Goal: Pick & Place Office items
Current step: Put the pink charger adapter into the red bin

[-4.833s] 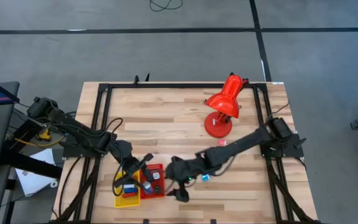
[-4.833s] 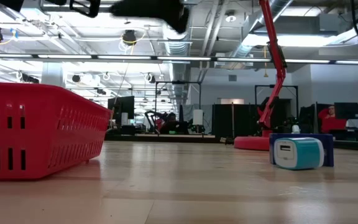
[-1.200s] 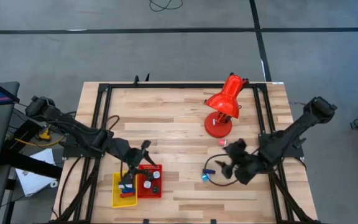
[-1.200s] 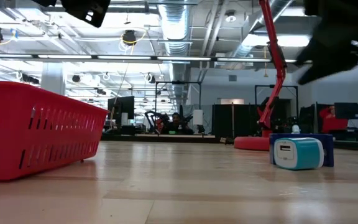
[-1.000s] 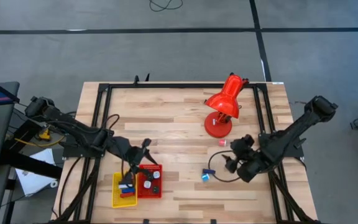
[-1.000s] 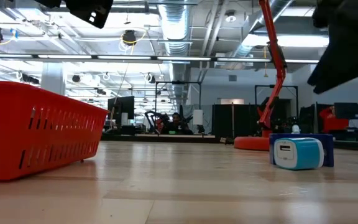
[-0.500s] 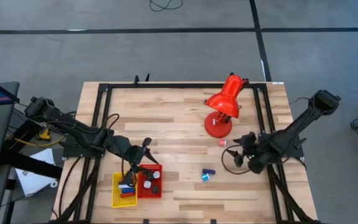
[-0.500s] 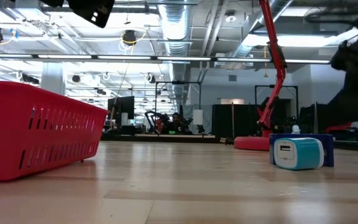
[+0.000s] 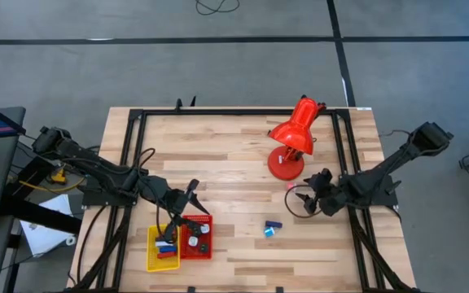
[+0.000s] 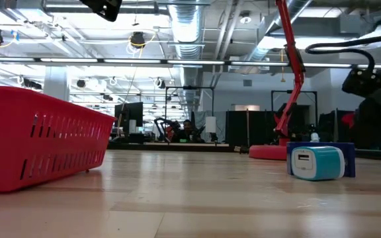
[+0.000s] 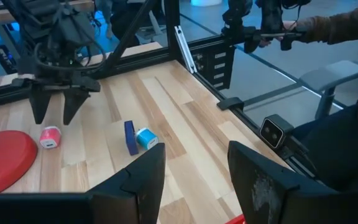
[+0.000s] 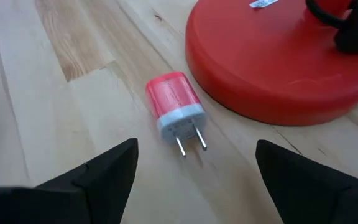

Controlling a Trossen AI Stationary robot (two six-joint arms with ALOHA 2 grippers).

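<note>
The right gripper (image 9: 306, 201) hovers with jaws spread over a pink plug adapter (image 12: 175, 104) lying just beside the red lamp base (image 12: 272, 59). This looks like the approach; next comes descending and closing. The left gripper (image 9: 192, 198), empty and part-open, waits above the red tray (image 9: 209, 250).

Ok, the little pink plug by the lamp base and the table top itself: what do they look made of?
The pink plug looks like smooth, slightly glossy plastic with a pale end cap; its two prongs glint like bare metal. The table top looks like wood planks with a low sheen: grain lines and seams between strips show. The lamp base beside the plug seems glossy red, plastic or painted metal.
</note>
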